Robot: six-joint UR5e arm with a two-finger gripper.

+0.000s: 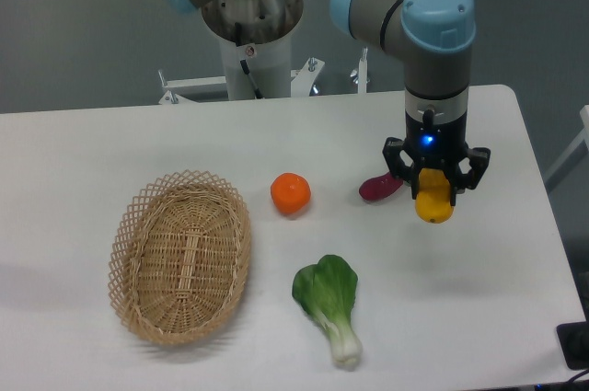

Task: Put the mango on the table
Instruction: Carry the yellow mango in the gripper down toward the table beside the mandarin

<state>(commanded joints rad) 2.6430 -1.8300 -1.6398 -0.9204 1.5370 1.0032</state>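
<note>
The basket [180, 256], an oval of woven wicker, lies on the white worktop [74, 152] at about eight o'clock from the middle of the view; nothing lies inside it, only its open weave shows.

The mango [434, 203] is smooth and yellow-orange, oblong, hanging upright with its lower end rounded and glossy. It sits at about three o'clock from the middle, held between the black fingers [402, 166] of the gripper [435, 187], which close on its upper half from both sides. It appears to hang above the worktop; a faint shadow shows on the surface below it, at six o'clock from the fruit.

Just at nine o'clock from the mango a dark red-purple vegetable [379, 188] lies on the worktop, partly hidden behind the gripper. An orange [291, 193] rests further toward nine o'clock, between the vegetable and the basket. A leafy green with a pale stalk [331, 304] lies at six o'clock from the orange.
</note>
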